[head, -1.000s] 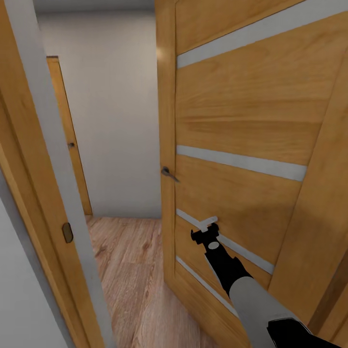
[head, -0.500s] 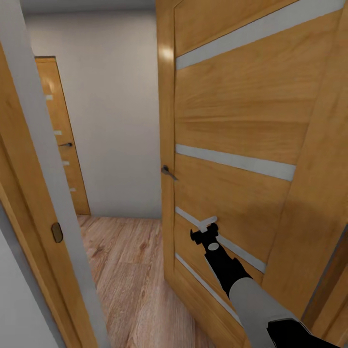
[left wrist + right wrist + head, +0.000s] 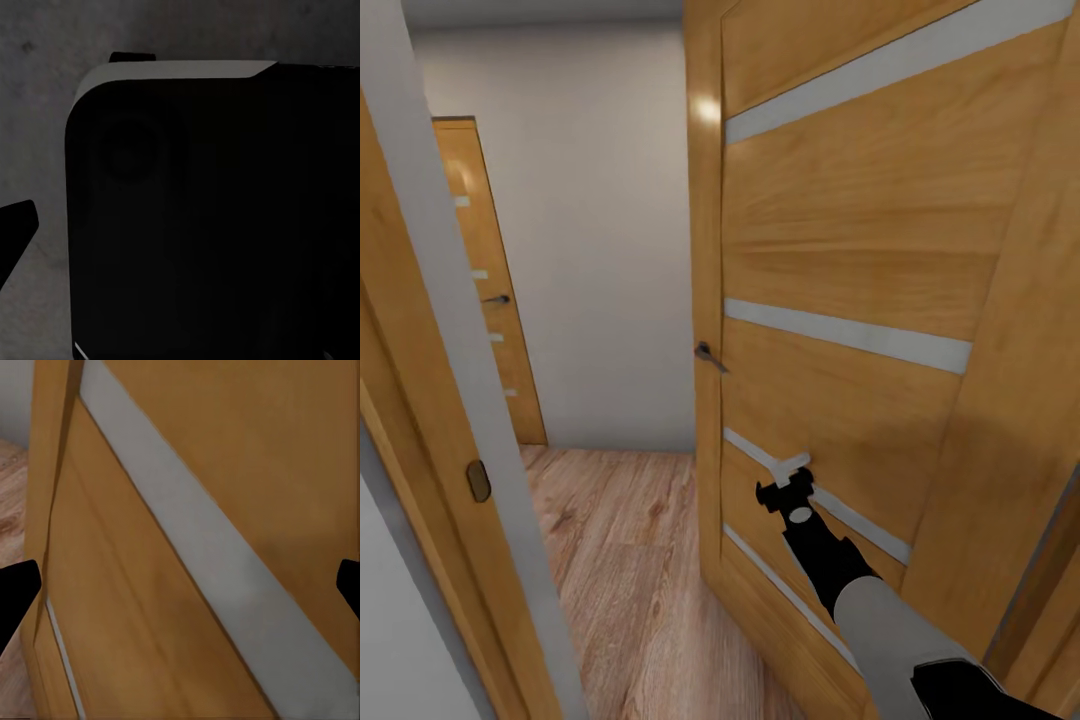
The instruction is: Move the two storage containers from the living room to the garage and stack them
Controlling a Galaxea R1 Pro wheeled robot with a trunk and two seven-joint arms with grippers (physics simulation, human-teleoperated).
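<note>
Door (image 3: 840,250) in front of me, right gripper (image 3: 784,487) at its lower panel w/ fingers spread wide, barely shifted vs 0.5 s ago. Left gripper: can't tell. Wood floor (image 3: 620,560) beyond.

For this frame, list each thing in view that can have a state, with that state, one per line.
Near wooden door: partly open, swung into the passage, right gripper against its lower panel.
Door handle: untouched.
Far door: appears closed.
Right gripper: open, empty; fingers spread, facing the door's grey stripe.
Left gripper: dark close-up, state unclear.
</note>
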